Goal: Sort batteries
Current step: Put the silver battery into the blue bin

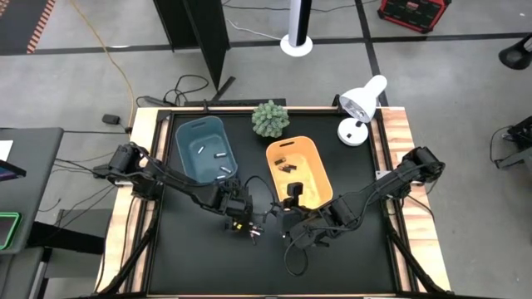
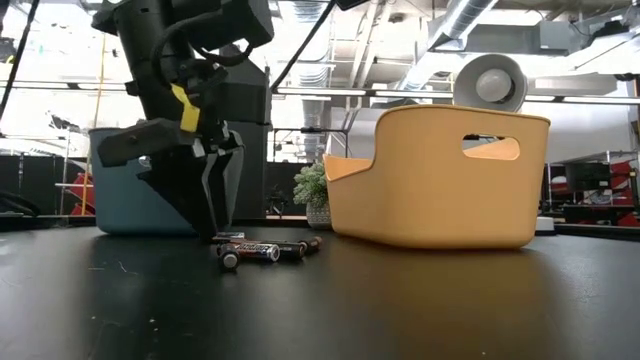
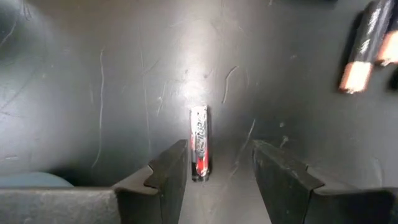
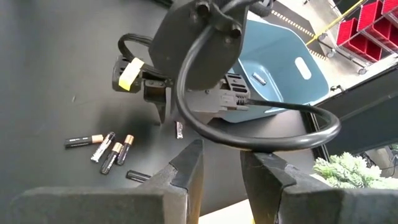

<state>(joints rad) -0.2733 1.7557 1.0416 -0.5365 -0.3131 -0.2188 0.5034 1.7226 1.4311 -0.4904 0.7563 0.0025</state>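
Observation:
A silvery battery with red print [image 3: 199, 143] lies on the black table between the fingers of my left gripper [image 3: 219, 165], which is open and points steeply down, its tips at the table [image 2: 213, 235]. It lies nearer one finger [image 3: 171, 171]. A small cluster of dark batteries with copper ends [image 4: 102, 148] lies loose on the table beside it [image 2: 262, 250]. The blue bin [image 1: 204, 149] holds silvery batteries, and the orange bin [image 1: 298, 170] holds dark ones. My right gripper [image 4: 221, 168] hangs open and holds nothing, raised by the orange bin's near end [image 1: 293, 199]. My left gripper stands astride the silvery battery from above, its fingers along the battery's length. The battery's near end [image 3: 200, 175] lies right beside one finger; I cannot tell whether they touch. The battery lies flat on the table.
A small green plant [image 1: 270, 119] and a white desk lamp [image 1: 362, 108] stand at the table's far edge. The two bins sit side by side in the far half. The left arm's cable loop [image 4: 273, 134] hangs in front of my right gripper.

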